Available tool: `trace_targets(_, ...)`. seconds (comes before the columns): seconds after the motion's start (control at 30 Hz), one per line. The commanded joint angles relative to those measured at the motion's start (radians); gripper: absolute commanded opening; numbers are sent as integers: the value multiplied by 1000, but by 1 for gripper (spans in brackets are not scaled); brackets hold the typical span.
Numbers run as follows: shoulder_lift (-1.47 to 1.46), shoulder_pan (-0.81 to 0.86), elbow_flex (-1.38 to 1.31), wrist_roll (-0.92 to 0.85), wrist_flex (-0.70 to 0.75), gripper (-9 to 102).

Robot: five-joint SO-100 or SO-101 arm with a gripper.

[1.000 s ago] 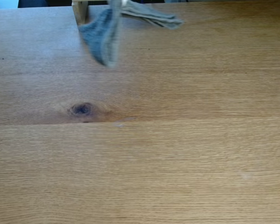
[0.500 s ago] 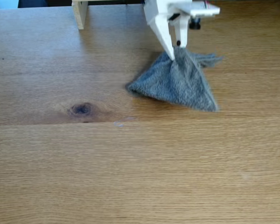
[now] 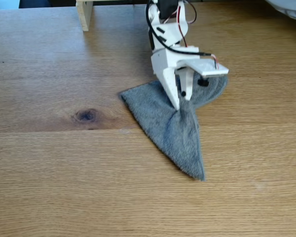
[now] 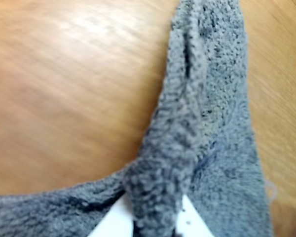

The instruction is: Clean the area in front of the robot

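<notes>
The tabletop (image 3: 64, 177) fills the fixed view: broad light-brown oak with fine horizontal grain, a plank seam running across the middle of the frame, and one dark oval knot (image 3: 86, 115) left of centre, just above that seam. A soft sheen lies across the upper planks. In the wrist view the same wood (image 4: 64, 89) shows as blurred warm streaks in the upper left.

The arm (image 3: 166, 34) comes down from the top centre of the fixed view, white plastic with a black servo block and red and black wires looping around it. Its claw (image 3: 180, 101) points down at the tabletop, just right of centre, and is clenched on a grey cloth (image 3: 172, 131), pinching a gathered ridge of it between the two pointed white fingers (image 3: 170, 86).

The cloth spreads flat from the pinch: one corner reaches left toward the knot, one long point runs to the lower right of centre, and a rounded fold lies behind the claw. In the wrist view the cloth (image 4: 212, 123) rises as a bunched terry ridge from the white fingertips (image 4: 195, 224) at the bottom edge.

A pale wooden post (image 3: 84, 14) stands at the upper left.
</notes>
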Motion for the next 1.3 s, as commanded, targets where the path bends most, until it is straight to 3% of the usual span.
trace_targets(0.0, -44, 86, -279, -5, 37, 0)
trace_targets(0.23, -153, 265, -526, -21, 170, 0)
trace_targets(0.43, -173, 393, -540, -51, 308, 0)
trace_targets(0.67, -3, 422, -517, 67, 752, 0)
trace_targets(0.87, 230, 262, -431, 202, 1071, 0)
trace_targets(1.1, 451, -32, -275, 278, 1019, 0)
trace_targets(1.27, 508, -166, -147, 290, 801, 0)
